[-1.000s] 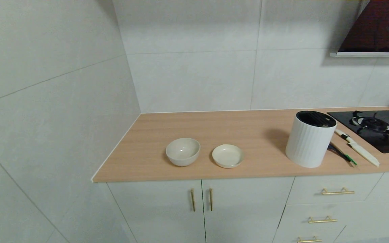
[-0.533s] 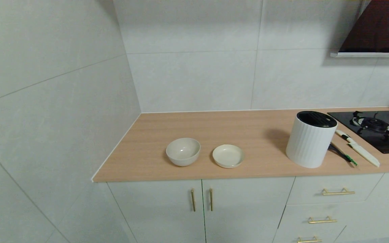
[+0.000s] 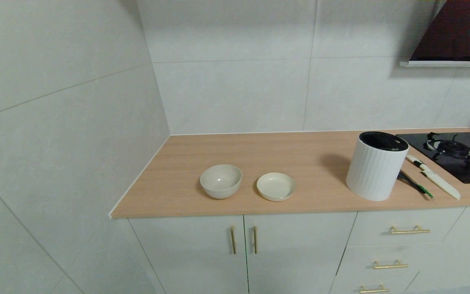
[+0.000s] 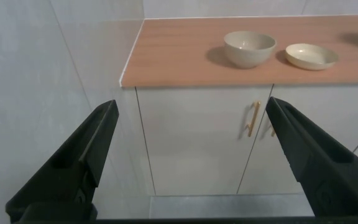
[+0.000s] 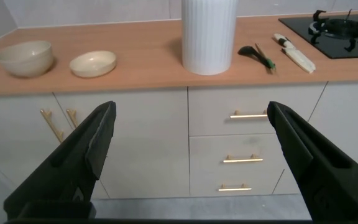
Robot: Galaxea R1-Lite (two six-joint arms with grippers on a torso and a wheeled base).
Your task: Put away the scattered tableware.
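Cream bowl (image 3: pixel 220 181) upright beside shallow dish (image 3: pixel 276 186) on counter (image 3: pixel 308 155); white knife (image 3: pixel 434 177), dark utensil (image 3: pixel 413 185) flat beside ribbed holder (image 3: pixel 375 169).

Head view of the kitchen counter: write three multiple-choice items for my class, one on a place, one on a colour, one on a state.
1. Where does the shallow cream ceramic dish stand?
A. On the hob
B. Between the round beige ceramic bowl and the white ribbed cylindrical holder
C. Inside a drawer

2. What colour is the holder's top?
A. Black
B. Red
C. Green

3. How is the left gripper?
A. Shut on a knife
B. Shut on a spoon
C. Open, holding nothing

Answers:
1 B, the dish sits on the wooden countertop with one at each side.
2 A, its slotted top is black.
3 C, its fingers stand wide apart.
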